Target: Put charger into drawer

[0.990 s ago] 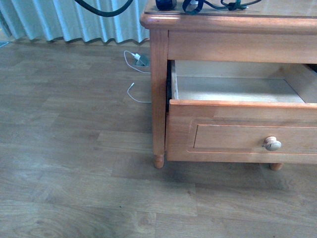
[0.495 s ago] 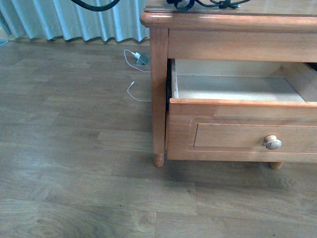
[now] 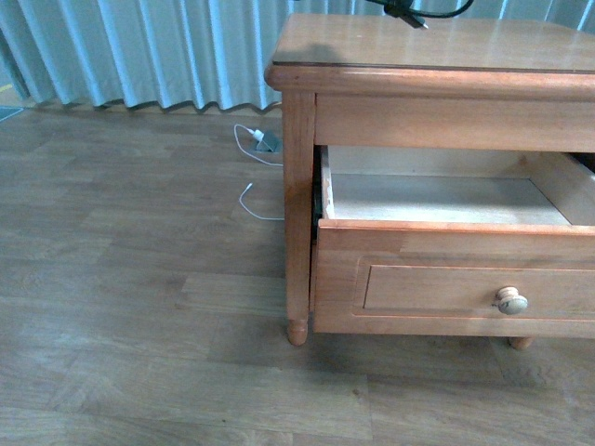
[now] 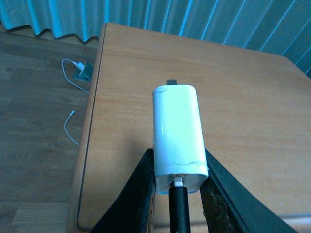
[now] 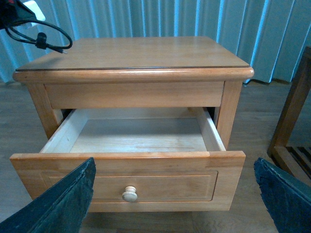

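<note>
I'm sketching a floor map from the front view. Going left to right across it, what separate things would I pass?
white-cabled charger on the floor → nightstand's front leg → black cable dangling at the top edge → drawer knob
</note>
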`<state>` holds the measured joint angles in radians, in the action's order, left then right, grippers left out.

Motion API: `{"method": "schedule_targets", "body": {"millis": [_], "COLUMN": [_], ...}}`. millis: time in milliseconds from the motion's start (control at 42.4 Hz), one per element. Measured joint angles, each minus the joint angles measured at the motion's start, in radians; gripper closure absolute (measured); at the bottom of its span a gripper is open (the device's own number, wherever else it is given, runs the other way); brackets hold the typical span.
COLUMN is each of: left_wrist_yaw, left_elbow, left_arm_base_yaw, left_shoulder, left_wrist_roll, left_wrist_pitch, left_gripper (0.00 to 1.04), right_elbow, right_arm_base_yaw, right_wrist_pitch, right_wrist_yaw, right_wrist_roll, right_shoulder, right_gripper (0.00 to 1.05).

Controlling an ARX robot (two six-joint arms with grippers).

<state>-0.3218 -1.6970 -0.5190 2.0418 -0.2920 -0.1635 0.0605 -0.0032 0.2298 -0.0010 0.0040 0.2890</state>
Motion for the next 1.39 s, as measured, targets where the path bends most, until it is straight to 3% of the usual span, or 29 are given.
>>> {"method": "schedule_targets", "body": {"millis": [165, 354, 731, 1273, 1391], "left_wrist_yaw": [0.058, 0.075, 0.09, 0.079, 0.079], "left_elbow": [0.262, 0.349, 0.291, 0.057, 0.034], "left_arm_base_yaw": [-0.048, -0.099, -0.138, -0.155, -0.155], "left_shoulder": [-0.149, -0.155, -0.021, 0.189, 0.217], "left_wrist_roll": [0.031, 0.023, -0.049, -0.145, -0.156], "left_wrist_pitch": [-0.066, -0.086, -0.063, 0.027, 0.036], "left_gripper": [0.82, 0.82, 0.82, 0.82, 0.69], "right_elbow": [0.0, 0.0, 0.0, 0.0, 0.0], "right_arm_base_yaw": [0.0, 0.0, 0.0, 0.0, 0.0], "right_wrist_pitch": [0.0, 0.0, 0.0, 0.0, 0.0], "right_wrist_yaw": [0.0, 0.0, 0.0, 0.0, 0.0], "right_wrist_roll": [0.0, 0.0, 0.0, 0.0, 0.0], "right_shoulder": [0.0, 0.0, 0.0, 0.0, 0.0], "right_gripper": [0.08, 0.08, 0.08, 0.08, 0.08]}}
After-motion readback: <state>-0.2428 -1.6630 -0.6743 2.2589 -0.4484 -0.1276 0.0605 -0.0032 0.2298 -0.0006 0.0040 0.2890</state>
